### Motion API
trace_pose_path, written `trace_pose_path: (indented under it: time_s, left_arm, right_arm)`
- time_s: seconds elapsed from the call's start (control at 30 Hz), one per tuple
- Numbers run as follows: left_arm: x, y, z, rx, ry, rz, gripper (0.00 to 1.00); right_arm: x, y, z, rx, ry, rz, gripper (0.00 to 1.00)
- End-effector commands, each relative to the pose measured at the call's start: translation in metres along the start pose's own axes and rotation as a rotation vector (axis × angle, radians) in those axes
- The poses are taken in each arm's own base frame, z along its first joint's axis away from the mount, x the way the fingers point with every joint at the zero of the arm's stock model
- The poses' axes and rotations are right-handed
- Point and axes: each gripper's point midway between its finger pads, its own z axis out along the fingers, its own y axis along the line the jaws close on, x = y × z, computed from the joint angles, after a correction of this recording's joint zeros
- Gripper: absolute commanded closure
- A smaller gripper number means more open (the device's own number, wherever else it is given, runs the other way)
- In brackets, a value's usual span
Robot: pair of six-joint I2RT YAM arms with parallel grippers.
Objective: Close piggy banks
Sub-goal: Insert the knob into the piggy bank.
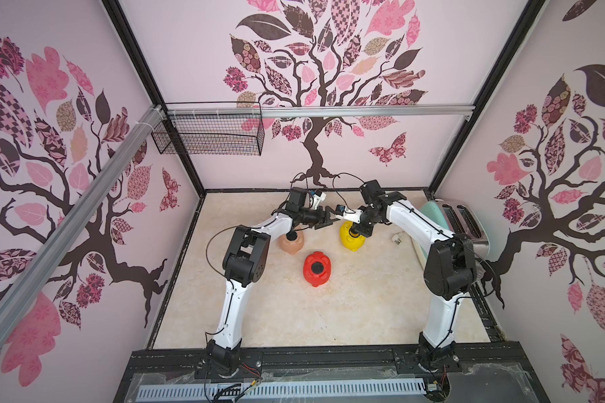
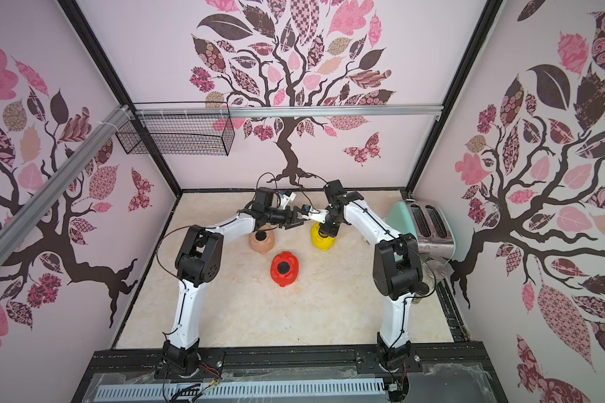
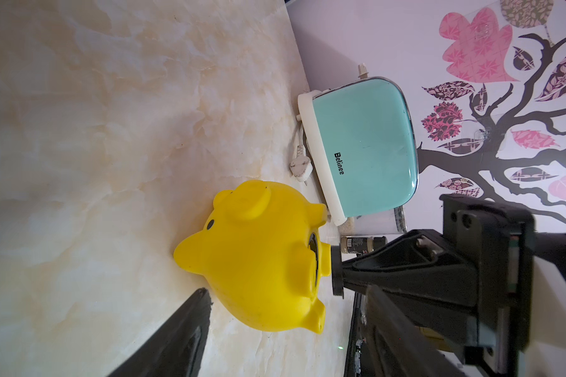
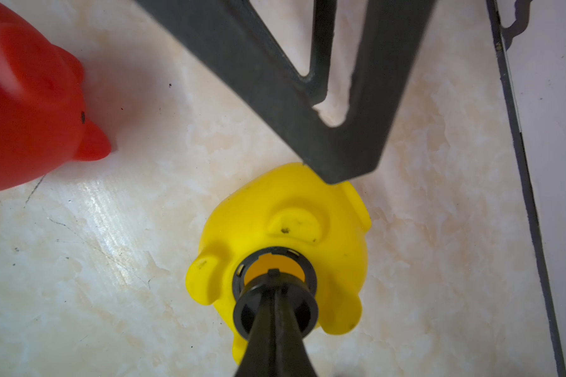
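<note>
Jaws of the right gripper point(image 4: 275, 293) are pressed together on a small black plug point(image 4: 244, 310), pointing down. I see the plug hanging just above the yellow piggy bank point(image 4: 242, 222), a little off-centre from its belly hole point(image 4: 285, 266), whose orange-lit inside shows past the plug's edge. That pig lies belly-up on the marble-look table point(image 1: 294, 314), toward the far right.

Left gripper point(image 1: 329, 219) comes in sideways at the same pig, jaws spread and holding nothing. In its wrist view the two black fingers point(image 3: 183, 333) stand wide apart with the pig ahead of them. One tip sits by the snout end; I cannot tell if it touches.

Further out: the red piggy bank point(image 1: 308, 275) is nearer me at mid-table, belly-up, with a black plug seated point(image 1: 316, 267) in its hole. The peach-pink piggy bank point(image 1: 294, 246) lies to the left under the left arm, partly hidden, with a dark disc point(image 1: 290, 236) on its belly.

A mint-green toaster point(image 1: 447, 216) stands against the right wall, behind the right arm.
</note>
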Motion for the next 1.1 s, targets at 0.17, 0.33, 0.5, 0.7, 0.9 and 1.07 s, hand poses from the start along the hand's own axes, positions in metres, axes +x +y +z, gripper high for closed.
trace_pose_path:
  time_s: [0.17,0.33,0.5,0.7,0.9,1.07]
  left_arm:
    - [0.002,0.008,0.014,0.026,0.020,-0.012,0.24]
    - [0.002,0.007,0.018,0.030,0.024,-0.014,0.24]
    - [0.003,0.007,0.018,0.029,0.026,-0.016,0.24]
    - [0.003,0.007,0.019,0.032,0.027,-0.015,0.24]
    - [0.004,0.010,0.021,0.032,0.032,-0.025,0.24]
    - [0.005,0.010,0.023,0.035,0.037,-0.029,0.24]
  right_arm:
    - [0.005,-0.001,0.004,-0.005,0.028,-0.005,1.00]
    - [0.005,-0.001,0.007,-0.011,0.027,-0.006,1.00]
    - [0.008,-0.001,0.012,-0.015,0.042,-0.006,1.00]
    - [0.009,0.000,0.015,-0.020,0.047,-0.006,1.00]
    - [0.012,0.001,0.019,-0.027,0.057,-0.006,1.00]
    - [0.012,0.002,0.021,-0.034,0.059,-0.007,1.00]
